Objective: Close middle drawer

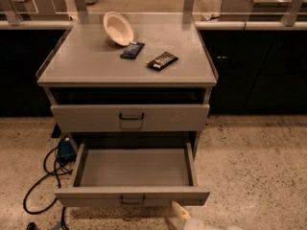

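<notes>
No writing can be read on anything

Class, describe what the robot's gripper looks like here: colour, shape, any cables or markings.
Only part of the gripper shows, at the bottom edge, just below the front of the pulled-out middle drawer. It is pale cream to white, with a tapered, pointed tip on a smooth, rounded body. No cables, markings or sleeve are visible; the arm is out of view.
</notes>
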`<state>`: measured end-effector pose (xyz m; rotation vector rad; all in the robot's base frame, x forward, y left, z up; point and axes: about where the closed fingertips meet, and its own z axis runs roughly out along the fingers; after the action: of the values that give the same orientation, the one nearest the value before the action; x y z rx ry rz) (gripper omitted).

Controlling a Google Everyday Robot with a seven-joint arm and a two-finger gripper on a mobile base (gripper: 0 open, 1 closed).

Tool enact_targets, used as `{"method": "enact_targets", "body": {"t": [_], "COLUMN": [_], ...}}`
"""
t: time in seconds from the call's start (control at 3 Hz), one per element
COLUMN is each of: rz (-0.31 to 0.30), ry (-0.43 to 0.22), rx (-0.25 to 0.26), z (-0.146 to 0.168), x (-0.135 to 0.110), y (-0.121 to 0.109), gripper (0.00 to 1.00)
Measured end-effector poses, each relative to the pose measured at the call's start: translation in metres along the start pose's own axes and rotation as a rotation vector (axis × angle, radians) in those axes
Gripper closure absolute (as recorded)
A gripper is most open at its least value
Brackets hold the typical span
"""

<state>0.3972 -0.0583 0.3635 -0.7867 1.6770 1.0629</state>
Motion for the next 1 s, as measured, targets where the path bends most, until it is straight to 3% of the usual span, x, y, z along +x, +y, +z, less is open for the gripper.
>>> {"method": "enact_targets", "body": {"t": [0.67, 1.0], "rz": [-0.068, -0.088], "ry": [-0.131, -0.126], "rx": [0.177, 0.192], "z": [0.011, 0.032], "x": [-0.055, -0.078], "y": [-0.032, -0.041], "gripper": [0.00, 0.00]}}
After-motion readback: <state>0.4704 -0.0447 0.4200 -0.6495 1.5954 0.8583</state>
